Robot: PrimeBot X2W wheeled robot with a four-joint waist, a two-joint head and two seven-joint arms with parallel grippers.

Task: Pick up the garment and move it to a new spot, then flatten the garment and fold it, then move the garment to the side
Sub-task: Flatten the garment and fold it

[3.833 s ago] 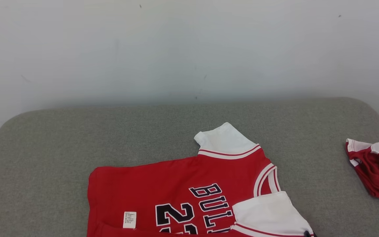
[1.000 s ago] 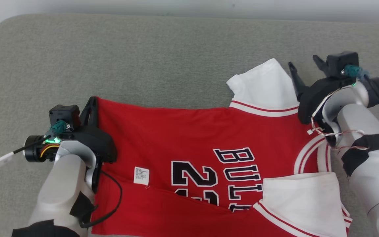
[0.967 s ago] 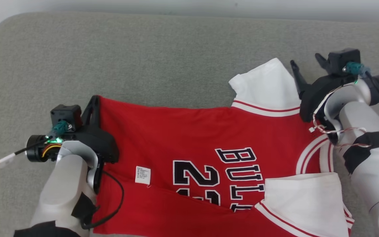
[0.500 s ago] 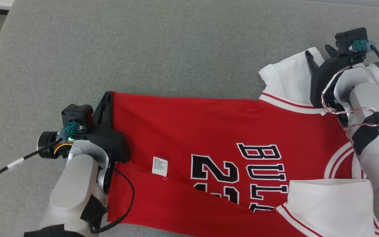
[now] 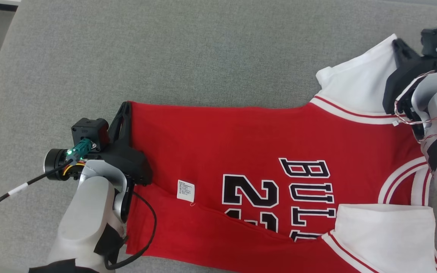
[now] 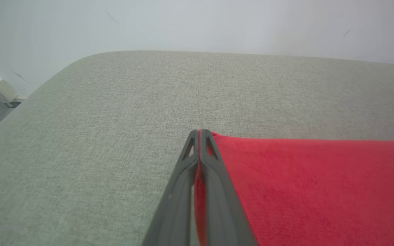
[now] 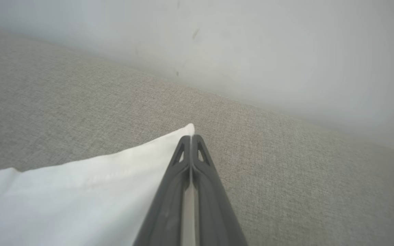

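Head view: red jersey (image 5: 241, 151) lies spread on grey cushion (image 5: 165, 57).
Left gripper (image 5: 125, 106): pinched shut on jersey's far-left corner.
Right gripper (image 5: 396, 41): pinched shut on white sleeve (image 5: 359, 83), far tip.
Progress: near edge looks folded; more folding, moving aside remain.

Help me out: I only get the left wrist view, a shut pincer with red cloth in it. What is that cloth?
Observer: A red jersey with black lettering, lying on a grey cushion.
Operator: And the other arm?
Observer: The right pincer is shut on the corner of the far white sleeve.
Operator: Anything folded?
Observer: The near side is folded over part of the lettering, beside a small white label.
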